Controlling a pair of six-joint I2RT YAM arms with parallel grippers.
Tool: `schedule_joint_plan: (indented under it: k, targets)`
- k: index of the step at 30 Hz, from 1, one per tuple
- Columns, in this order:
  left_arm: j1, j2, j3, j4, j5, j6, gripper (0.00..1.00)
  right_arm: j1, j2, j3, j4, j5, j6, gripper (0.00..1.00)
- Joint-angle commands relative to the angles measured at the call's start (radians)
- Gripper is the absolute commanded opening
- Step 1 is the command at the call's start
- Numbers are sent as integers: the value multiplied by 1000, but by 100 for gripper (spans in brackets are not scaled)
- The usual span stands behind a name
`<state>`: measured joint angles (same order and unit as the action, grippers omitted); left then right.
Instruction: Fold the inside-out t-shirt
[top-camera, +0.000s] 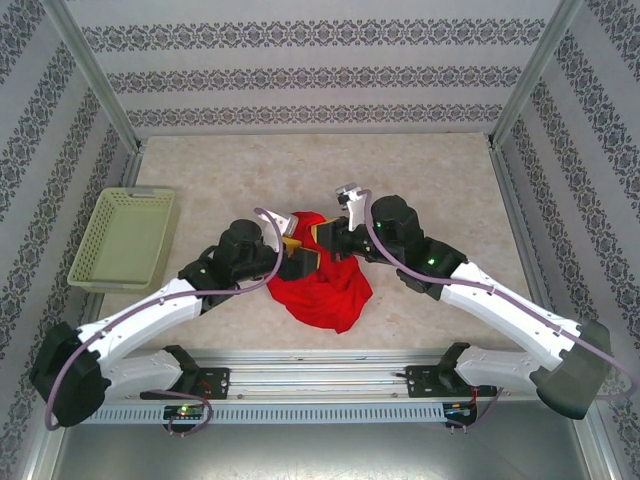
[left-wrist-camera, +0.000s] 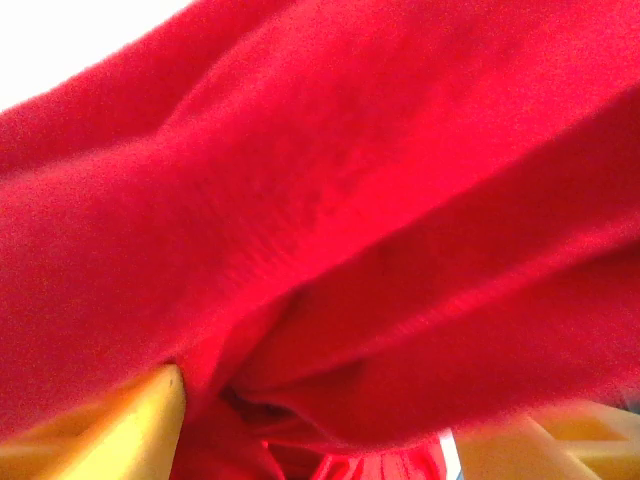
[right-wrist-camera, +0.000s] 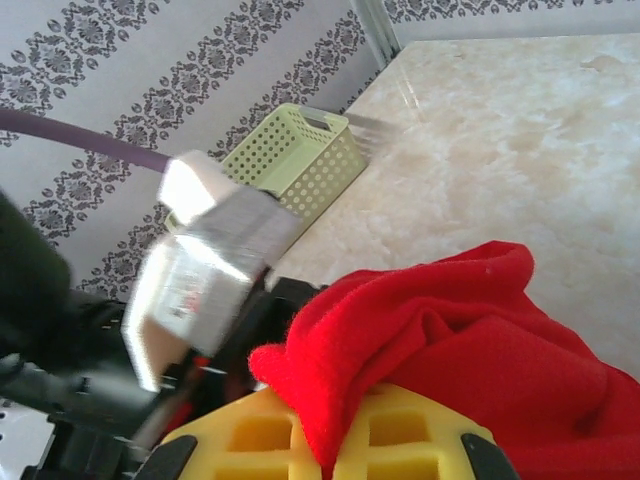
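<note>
The inside-out t-shirt (top-camera: 325, 285) sits in a crumpled red heap near the middle of the table (top-camera: 450, 190), a little toward the near edge, with both arms reaching in over it from either side. Most of the cloth is piled on the tabletop. Its far part is drawn up into a peak between the two grippers.

The left gripper (top-camera: 293, 252) comes in from the left and is buried in the shirt's left side. From its own wrist camera, the two yellow fingers (left-wrist-camera: 140, 430) stand wide apart at the bottom corners, so the left gripper (left-wrist-camera: 340, 410) is open. Red folds (left-wrist-camera: 350, 200) bulge across the gap and hang down into it, but nothing is pinched.

The right gripper (top-camera: 330, 240) meets the shirt from the right, at its far edge. From its wrist camera the right gripper (right-wrist-camera: 325, 440) is closed, its yellow fingers (right-wrist-camera: 410, 435) pressed together on a thin fold of the shirt (right-wrist-camera: 480, 330). That fold rises out of the grip and curls over toward the left. The rest of the cloth falls away to the right.

The pale green basket (top-camera: 125, 240) stands at the left edge of the table, well apart from the shirt, and it also shows past the right gripper's fingers (right-wrist-camera: 295, 165), against the patterned wall. The left arm's wrist block (right-wrist-camera: 210, 260) hangs blurred just beside the held fold.
</note>
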<state>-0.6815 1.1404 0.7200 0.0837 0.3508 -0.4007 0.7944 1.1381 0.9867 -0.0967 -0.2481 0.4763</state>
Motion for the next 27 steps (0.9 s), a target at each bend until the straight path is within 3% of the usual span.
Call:
schedule_joint_plan:
  k: [1, 2, 7, 11, 17, 22, 27]
  targets:
    - [-10, 45, 18, 137, 43, -5, 72, 11, 13, 31, 79, 1, 5, 0]
    - [-10, 62, 25, 142, 50, -7, 69, 12, 12, 23, 87, 0, 6, 0]
    - [-10, 87, 0, 211, 66, -49, 25, 10, 0, 11, 42, 126, -8, 0]
    - [-10, 58, -17, 180, 39, -38, 0, -43, 18, 30, -29, 204, -13, 0]
    - [-8, 53, 50, 87, 22, -38, 0, -171, 86, 58, -122, 183, 66, 3]
    - [13, 46, 124, 1, -44, -62, 0, -193, 102, 67, -203, 140, 29, 42]
    - [61, 29, 220, -136, -95, -55, 0, -179, 0, -71, -166, 172, -31, 64]
